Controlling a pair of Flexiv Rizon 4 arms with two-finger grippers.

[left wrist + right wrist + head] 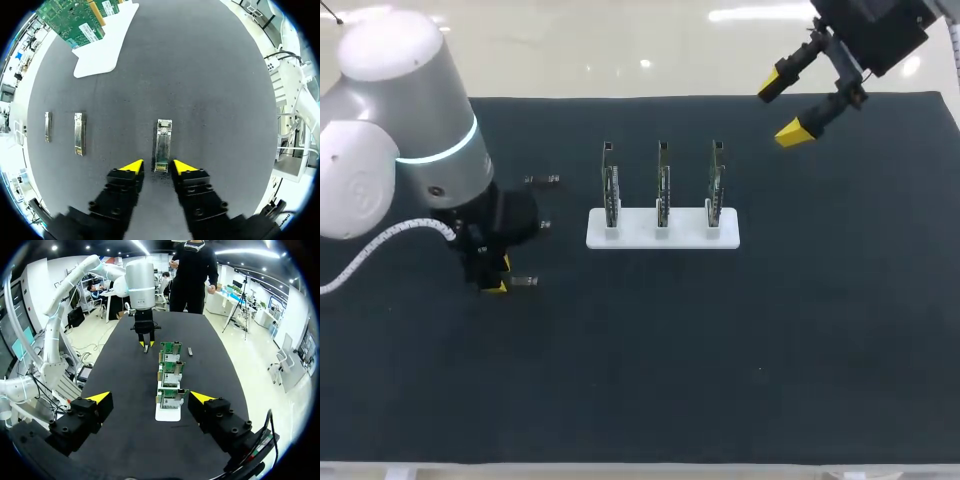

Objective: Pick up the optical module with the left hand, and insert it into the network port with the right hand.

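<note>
Two steps make up this task, and the first is in hand: the left gripper (157,166) sits low near the tabletop's left edge, jaws partly open and straddling the near end of the flat-lying optical module (163,142) — next it should close squarely and lift. The right gripper (783,110) hangs spread over the far right corner — well apart from the network port cards (662,185).

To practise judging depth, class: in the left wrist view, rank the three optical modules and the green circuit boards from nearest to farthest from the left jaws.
1. Centre optical module: straight ahead of the jaws.
2. Inner side module: lying off to one side.
3. Outer side module: beside it, further out.
4. Green circuit boards: upright in the white stand, far beyond.
</note>
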